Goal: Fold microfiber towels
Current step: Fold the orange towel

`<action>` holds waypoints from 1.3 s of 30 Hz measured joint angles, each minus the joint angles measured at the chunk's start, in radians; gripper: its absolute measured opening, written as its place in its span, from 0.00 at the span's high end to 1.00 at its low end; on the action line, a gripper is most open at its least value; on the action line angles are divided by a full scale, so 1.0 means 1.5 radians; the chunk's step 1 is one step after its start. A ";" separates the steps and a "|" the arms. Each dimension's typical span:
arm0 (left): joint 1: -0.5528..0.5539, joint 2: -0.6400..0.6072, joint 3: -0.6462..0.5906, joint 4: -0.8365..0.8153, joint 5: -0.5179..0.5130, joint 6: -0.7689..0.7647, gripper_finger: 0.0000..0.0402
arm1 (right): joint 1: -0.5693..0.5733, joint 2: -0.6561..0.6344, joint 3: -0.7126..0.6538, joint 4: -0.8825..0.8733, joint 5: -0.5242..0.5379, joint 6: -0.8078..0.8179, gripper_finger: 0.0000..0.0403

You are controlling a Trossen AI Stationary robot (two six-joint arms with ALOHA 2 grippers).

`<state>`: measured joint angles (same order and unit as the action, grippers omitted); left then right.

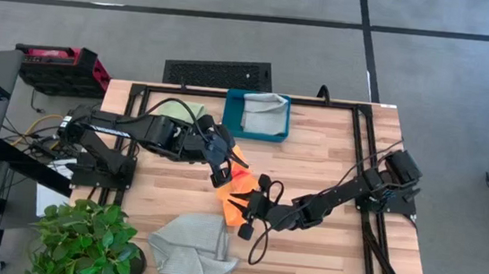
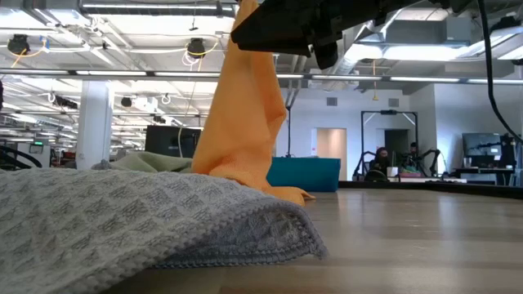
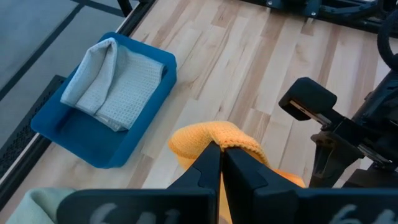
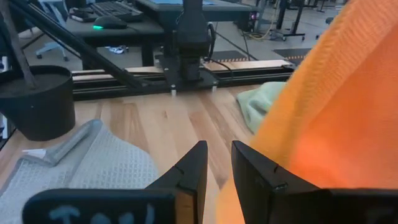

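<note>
Orange towel (image 1: pixel 237 193) lifted near the table's (image 1: pixel 331 172) middle.

Left gripper (image 3: pixel 222 148), jaws pressed together on a raised fold of the orange towel, holding it up so it drapes down to the wood. Right gripper (image 4: pixel 218 163) just beside the hanging cloth, fingers a little apart, nothing visibly between them. One grey towel (image 1: pixel 191 244) crumpled by the near edge; another grey towel (image 1: pixel 263 107) folded in the teal tray (image 1: pixel 233 111) at the far edge; green towel (image 1: pixel 186 111) left of that tray.
</note>
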<state>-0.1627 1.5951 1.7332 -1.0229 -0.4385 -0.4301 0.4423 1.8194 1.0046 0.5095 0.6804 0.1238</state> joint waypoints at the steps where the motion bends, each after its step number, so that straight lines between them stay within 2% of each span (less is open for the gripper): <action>1: 0.000 0.000 0.000 0.000 0.000 0.000 1.00 | -0.002 0.000 0.000 0.000 0.000 0.000 0.76; 9: -0.001 0.000 0.000 -0.005 0.000 0.000 1.00 | -0.006 0.000 0.000 0.000 0.004 -0.019 0.76; 16: -0.001 0.000 -0.001 -0.024 -0.002 -0.001 1.00 | 0.021 -0.007 0.000 -0.003 0.112 -0.051 0.76; 24: -0.007 0.000 -0.001 -0.024 -0.008 -0.001 1.00 | -0.017 -0.007 0.000 -0.053 0.103 0.004 0.76; 28: -0.017 0.000 -0.001 -0.024 -0.010 -0.002 1.00 | -0.034 -0.007 0.000 -0.058 0.105 -0.005 0.76; 30: -0.021 0.000 -0.001 -0.024 -0.010 -0.002 1.00 | -0.039 -0.007 0.000 -0.059 0.091 -0.001 0.76; 35: -0.024 0.000 -0.001 -0.024 -0.013 -0.003 1.00 | -0.056 -0.007 0.000 -0.060 -0.043 0.000 0.76; 39: -0.024 0.000 -0.001 -0.024 -0.014 -0.003 1.00 | -0.069 -0.007 0.000 -0.072 -0.100 0.000 0.76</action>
<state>-0.1986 1.5951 1.7325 -1.0592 -0.4592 -0.4343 0.3381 1.8093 1.0046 0.4019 0.5307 0.1238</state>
